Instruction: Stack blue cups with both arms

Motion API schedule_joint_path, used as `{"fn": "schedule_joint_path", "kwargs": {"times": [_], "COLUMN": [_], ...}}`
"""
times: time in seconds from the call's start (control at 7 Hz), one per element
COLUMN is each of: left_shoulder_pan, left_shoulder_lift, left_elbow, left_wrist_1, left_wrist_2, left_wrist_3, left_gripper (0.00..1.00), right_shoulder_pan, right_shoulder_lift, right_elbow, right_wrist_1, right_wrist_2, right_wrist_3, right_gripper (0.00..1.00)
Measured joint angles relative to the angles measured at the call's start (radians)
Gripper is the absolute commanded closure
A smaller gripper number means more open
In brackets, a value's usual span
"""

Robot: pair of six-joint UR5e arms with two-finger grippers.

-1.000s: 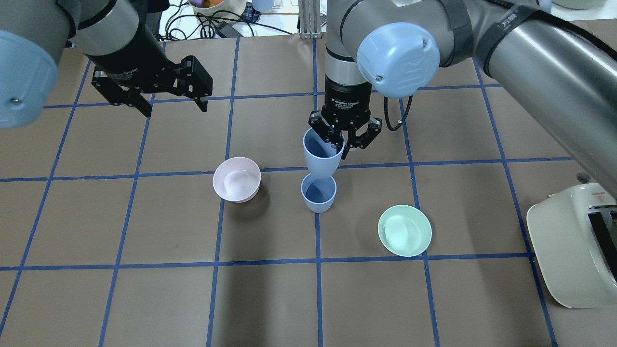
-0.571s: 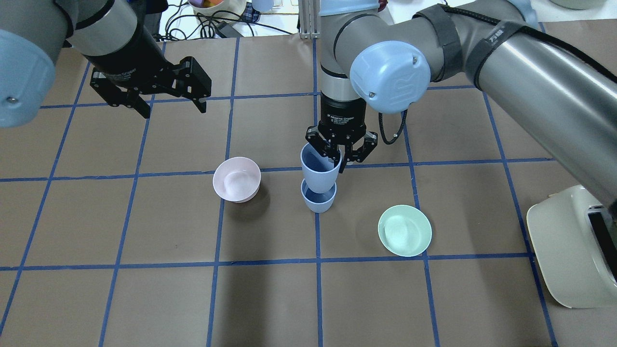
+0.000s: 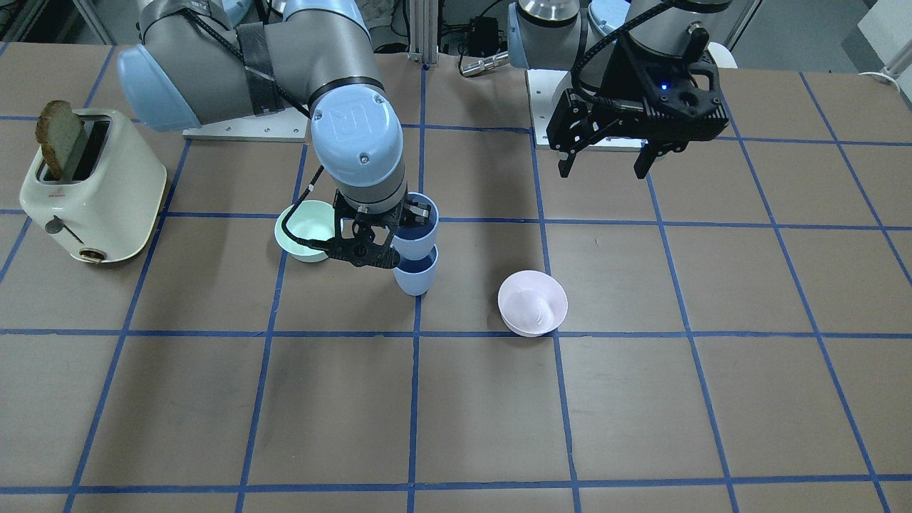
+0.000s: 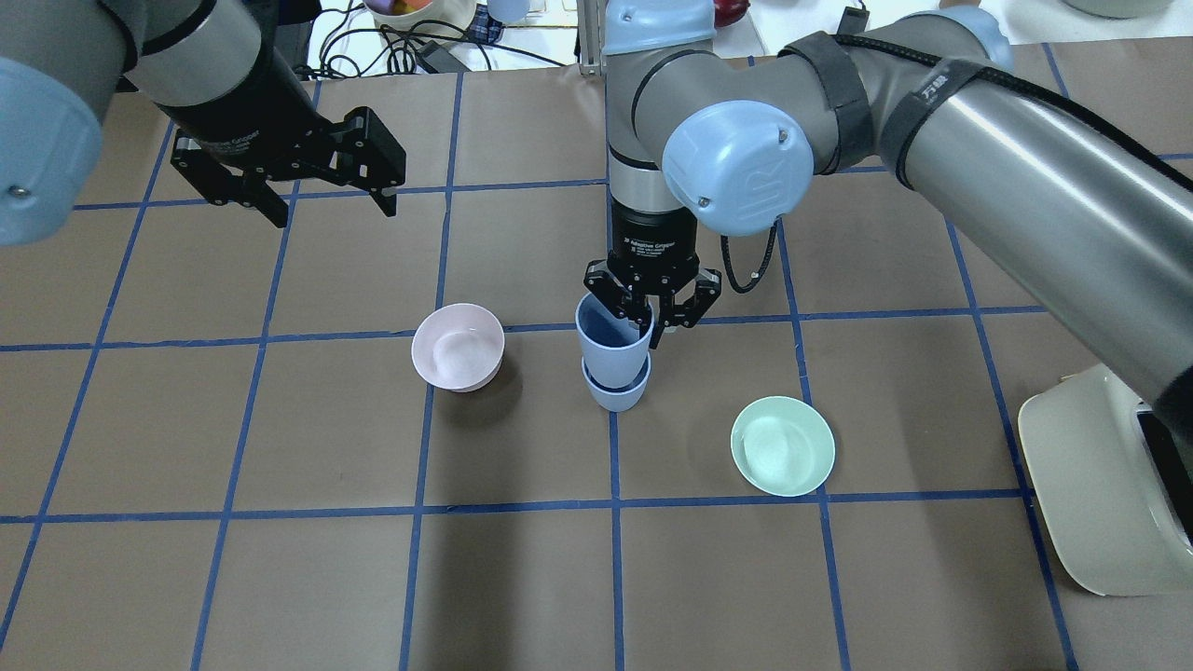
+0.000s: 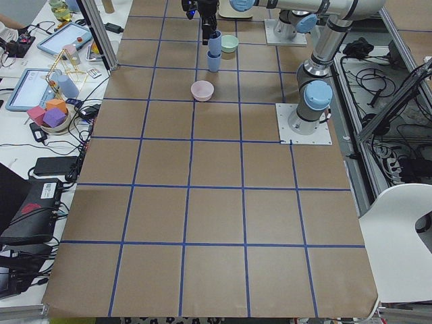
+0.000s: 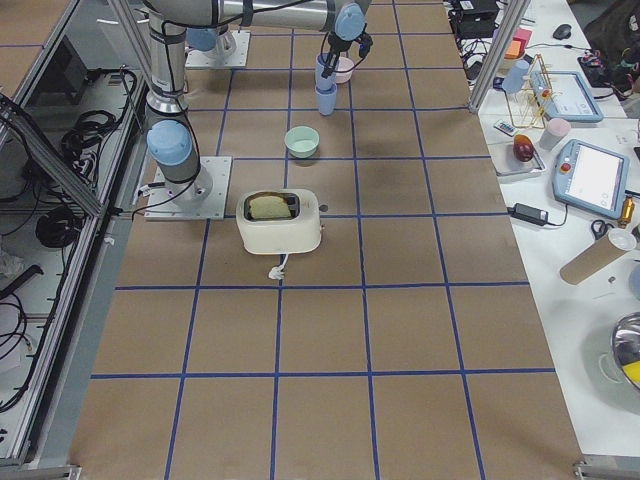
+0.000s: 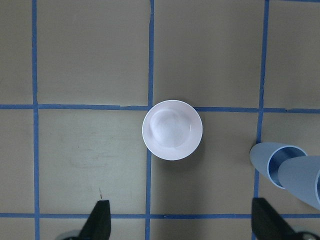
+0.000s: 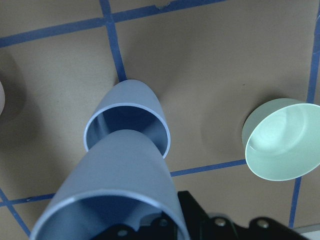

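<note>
The blue joint cap (image 4: pixel 736 168) on the right arm (image 4: pixel 1007 158) carried a raised "UR" logo, which also showed in the front-facing view. White print on the black housing above the right pincer (image 4: pixel 648 326) read "Adaptive Gripper"; the smaller lines beneath were too fine to read. The left pincer (image 4: pixel 334 212) bore like print, partly hidden. A small red mark on the toaster (image 3: pixel 107 185) was illegible.

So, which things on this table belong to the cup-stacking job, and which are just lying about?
Job: upper pale-blue tapered plastic tumbler, gripped by right gripper; lower pale-blue tumbler beneath it; open left gripper.
Lying about: pink-white bowl; mint-green bowl; cream toaster.
</note>
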Motion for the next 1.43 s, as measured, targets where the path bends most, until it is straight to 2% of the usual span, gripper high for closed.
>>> {"fn": "schedule_joint_path", "kwargs": {"times": [0.14,0.29,0.86,1.14,1.43], "left_shoulder_pan": [0.002,0.003,0.004,0.004,0.004], "left_shoulder_lift": [0.001,0.001,0.002,0.003,0.003], "left_elbow": [0.000,0.000,0.000,0.000,0.000], "left_wrist_1": [0.000,0.000,0.000,-0.001,-0.002], "left_wrist_2": [0.000,0.000,-0.001,0.000,0.000], "left_wrist_3": [0.000,0.000,0.000,0.000,0.000], "left_gripper": [0.00,0.00,0.00,0.00,0.00], "right_shoulder_pan": [0.000,0.000,-0.013,-0.089,-0.208], "right_shoulder_lift": [0.001,0.001,-0.005,-0.027,-0.062], "right_elbow": [0.007,0.011,0.002,-0.050,-0.086], "right_wrist_1": [-0.007,-0.021,-0.061,-0.076,-0.072], "right_wrist_2": [0.000,0.000,-0.009,-0.051,-0.075], "right_wrist_3": [0.000,0.001,0.008,-0.019,-0.164], "right_gripper": [0.19,0.00,0.00,0.00,0.00]}}
